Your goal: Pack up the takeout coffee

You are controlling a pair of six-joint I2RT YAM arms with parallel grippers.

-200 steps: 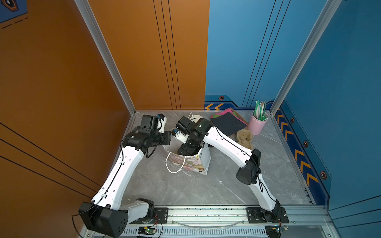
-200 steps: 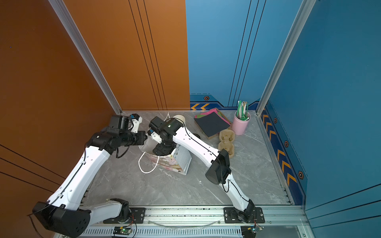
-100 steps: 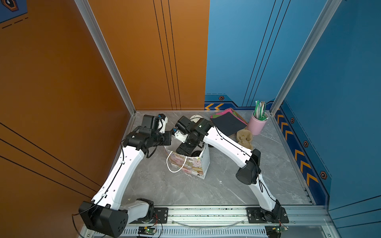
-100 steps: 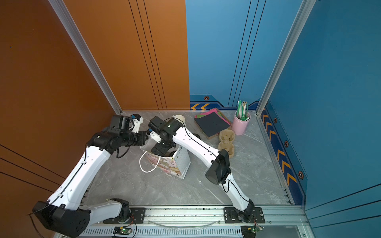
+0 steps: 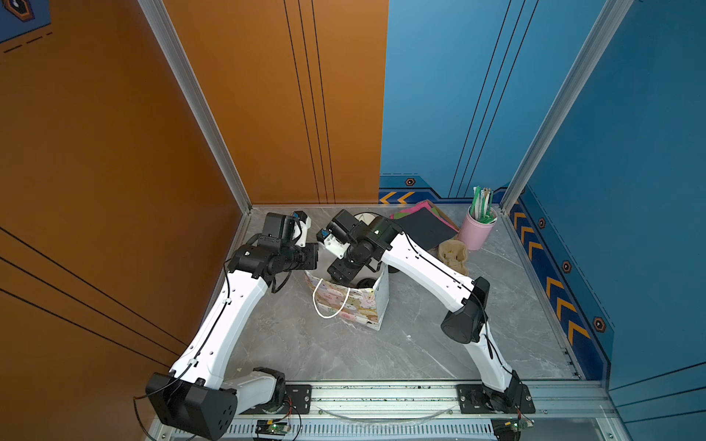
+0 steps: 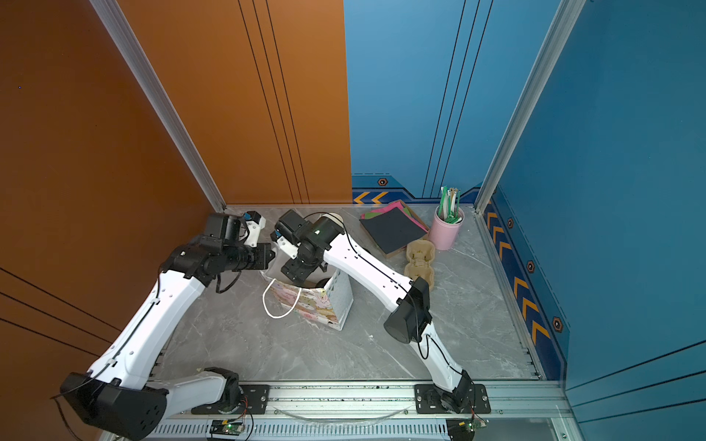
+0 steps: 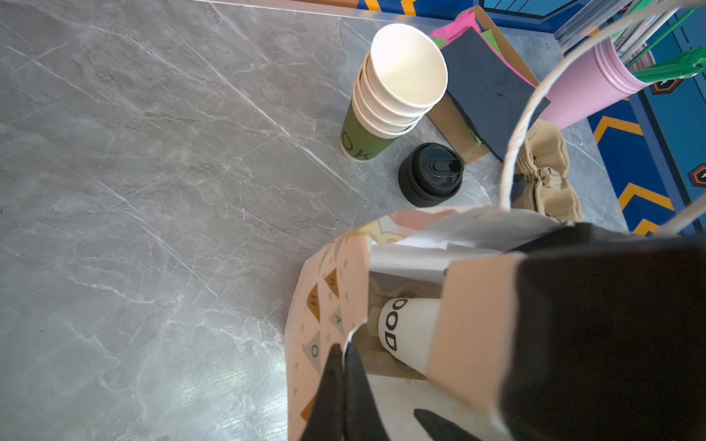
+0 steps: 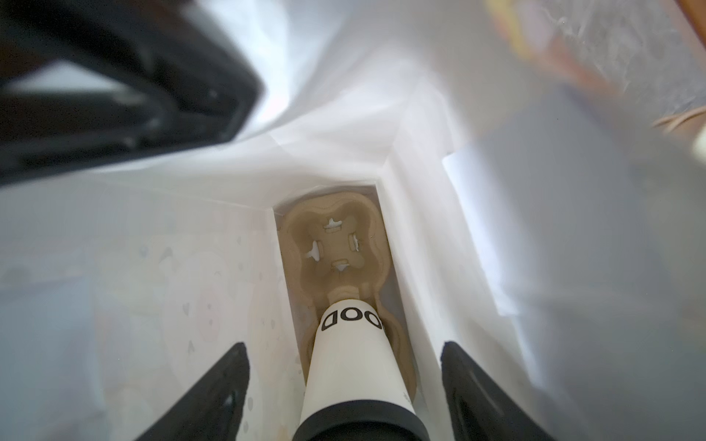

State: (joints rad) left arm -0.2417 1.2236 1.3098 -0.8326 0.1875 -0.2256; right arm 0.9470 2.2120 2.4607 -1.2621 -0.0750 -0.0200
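Observation:
The takeout coffee [image 8: 351, 366], a white cup with a black lid, stands inside the patterned paper bag [image 5: 351, 305] [image 6: 309, 305]. It sits in one well of a brown pulp carrier [image 8: 336, 229] on the bag's floor. My right gripper [image 8: 344, 345] reaches down into the bag and is open, one finger on each side of the cup with a gap at both. My left gripper [image 7: 344, 349] is shut on the bag's rim [image 7: 324, 290], and the cup [image 7: 408, 328] shows past it.
Behind the bag stand a stack of lidless cups [image 7: 397, 88] with a green one lowest, and a pile of black lids [image 7: 429, 173]. Napkins [image 5: 420, 225], spare pulp carriers [image 5: 452, 256] and a pink straw holder [image 5: 475, 229] fill the back right. Walls close in behind and at both sides.
My right wrist has risen slightly over the bag's mouth. The left arm and the bag have stayed almost still.

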